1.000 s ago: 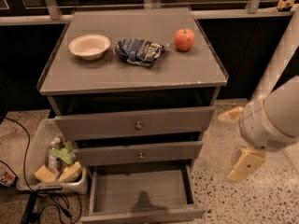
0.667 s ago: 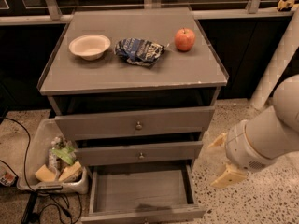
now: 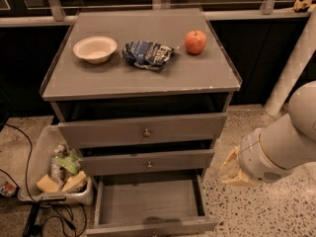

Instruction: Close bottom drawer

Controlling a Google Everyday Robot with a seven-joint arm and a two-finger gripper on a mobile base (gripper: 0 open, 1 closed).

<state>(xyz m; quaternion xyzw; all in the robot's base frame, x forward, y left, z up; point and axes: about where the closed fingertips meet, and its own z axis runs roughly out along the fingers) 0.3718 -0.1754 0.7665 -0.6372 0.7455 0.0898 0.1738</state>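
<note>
The bottom drawer [image 3: 148, 202] of the grey cabinet stands pulled out towards me, an empty shallow box. Its flat front [image 3: 153, 227] lies at the lower edge of the view, and the knob barely shows. The two drawers above it, the widest one [image 3: 143, 131] and the mid-width one [image 3: 148, 163], are partly pulled out. My gripper [image 3: 231, 168], pale yellow on a thick white arm [image 3: 281, 147], hangs just right of the cabinet, level with the open drawer's right side wall and apart from it.
On the cabinet top [image 3: 123, 80] lie a white bowl [image 3: 95, 48], a crumpled blue chip bag [image 3: 147, 54] and a red apple [image 3: 195, 41]. A clear bin [image 3: 34, 157] of snacks and cables sit on the floor at left. A white pillar [image 3: 295, 63] stands at right.
My arm and gripper have moved down a little, beside the open bottom drawer. The drawer has not moved.
</note>
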